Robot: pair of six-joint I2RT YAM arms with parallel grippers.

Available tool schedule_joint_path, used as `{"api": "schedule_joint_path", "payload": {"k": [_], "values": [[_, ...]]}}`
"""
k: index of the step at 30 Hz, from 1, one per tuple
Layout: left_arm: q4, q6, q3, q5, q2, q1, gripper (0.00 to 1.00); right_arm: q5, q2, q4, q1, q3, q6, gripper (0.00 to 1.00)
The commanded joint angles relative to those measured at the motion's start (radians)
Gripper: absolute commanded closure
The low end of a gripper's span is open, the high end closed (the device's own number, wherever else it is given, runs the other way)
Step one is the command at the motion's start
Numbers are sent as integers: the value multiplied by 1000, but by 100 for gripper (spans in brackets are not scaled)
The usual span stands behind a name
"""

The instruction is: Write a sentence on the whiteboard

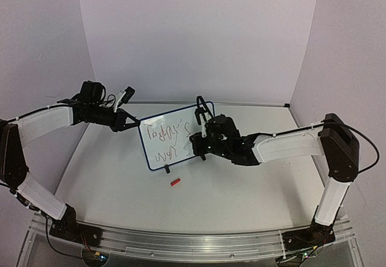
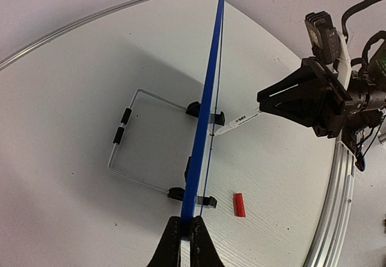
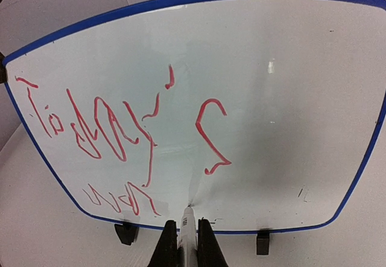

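The whiteboard [image 1: 172, 135] stands upright on two black feet in the middle of the table. Red handwriting [image 3: 114, 131] fills its left half in two rows; the lower row is short. My left gripper [image 2: 186, 238] is shut on the board's blue edge [image 2: 205, 107], seen edge-on in the left wrist view. My right gripper [image 3: 187, 238] is shut on a white marker [image 3: 188, 222]. Its tip touches the board low down, right of the lower row. The marker [image 2: 238, 121] also shows in the left wrist view, meeting the board's face.
A small red marker cap [image 1: 175, 182] lies on the table in front of the board; it also shows in the left wrist view [image 2: 239, 204]. A wire stand [image 2: 142, 140] props the board from behind. White walls close in the back and sides.
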Motion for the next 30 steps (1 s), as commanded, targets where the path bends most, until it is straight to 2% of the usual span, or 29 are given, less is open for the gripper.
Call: {"api": "schedule_joint_path", "payload": {"k": [1, 17, 30], "values": [[-11, 9, 26, 3, -34, -4, 100, -8, 25, 37, 0, 51, 7, 100], [-11, 10, 27, 3, -30, -5, 100, -39, 76, 19, 3, 50, 3, 100], [-11, 10, 26, 2, -25, -5, 100, 34, 49, 12, 4, 56, -27, 100]]}}
